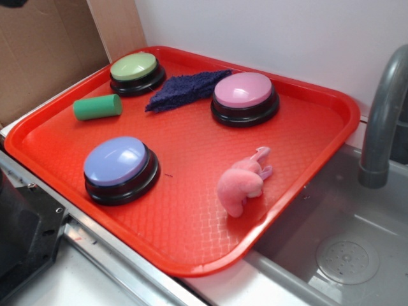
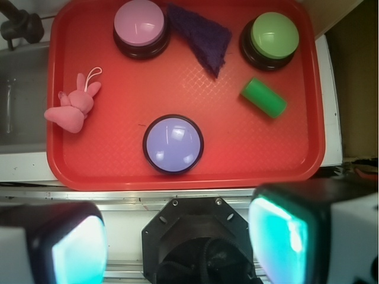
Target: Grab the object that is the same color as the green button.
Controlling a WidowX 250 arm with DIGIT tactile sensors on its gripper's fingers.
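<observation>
A: Where is the cylinder (image 1: pixel 97 107) lying?

B: It is lying on its side on the red tray (image 1: pixel 191 217), near the tray's left edge in the exterior view, just beside the green button (image 1: pixel 136 73) but apart from it. In the wrist view it is sitting below the green button, tilted diagonally.

A: And the end effector (image 2: pixel 177 236)?

B: It is hanging over the near side of the tray, outside the rim, holding nothing. Its fingers (image 2: pixel 284 231) are standing wide apart at the bottom of the wrist view, with the dark base mount showing between them. It is well apart from the cylinder.

A: What else is sitting on the tray?

B: A blue cloth (image 1: pixel 185 89) is lying between the green button and a pink button (image 1: pixel 245 97), its tip touching or almost touching the green button's base; I cannot tell which. A purple button (image 1: pixel 120 168) is sitting toward the near edge. A pink bunny (image 1: pixel 242 182) is lying toward the side nearest the sink (image 1: pixel 344 242).

A: Is anything touching the cylinder?

B: Only the tray. The cloth and the buttons are all lying clear of it.

A: And around the tray?

B: A grey faucet (image 1: pixel 382 121) is rising by the sink, and cardboard (image 1: pixel 44 51) is leaning behind the tray's far corner.
</observation>
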